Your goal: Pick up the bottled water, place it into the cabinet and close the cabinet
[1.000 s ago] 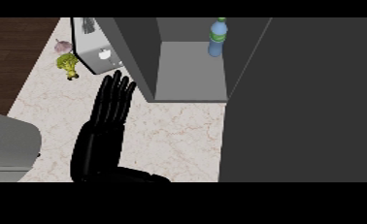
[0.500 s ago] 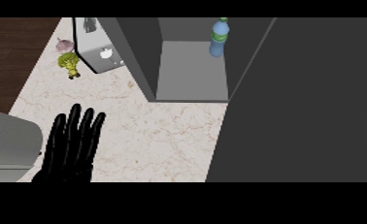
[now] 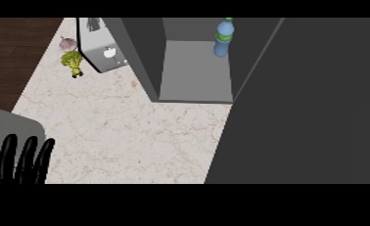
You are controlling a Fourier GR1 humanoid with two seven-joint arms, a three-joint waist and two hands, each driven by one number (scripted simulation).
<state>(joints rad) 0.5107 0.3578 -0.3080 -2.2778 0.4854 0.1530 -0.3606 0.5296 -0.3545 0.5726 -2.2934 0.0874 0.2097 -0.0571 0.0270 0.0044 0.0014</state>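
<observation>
In the head view, the cabinet [image 3: 195, 80] is standing open on the marble counter [image 3: 123, 132], and it serves as the landmark here. The bottled water [image 3: 224, 37] is standing upright inside the cabinet, at its back right corner, close against the right wall. The cabinet door [image 3: 296, 107] is hanging open to the right of the cabinet, filling that side of the view. Left of the cabinet, a small grey appliance [image 3: 103, 49] is sitting against its outer wall, with a green vegetable [image 3: 71, 61] and a pale round one [image 3: 68, 43] further left. Well away from the cabinet, at the lower left, the left hand [image 3: 24, 161] is showing only straight, spread fingers, holding nothing.
</observation>
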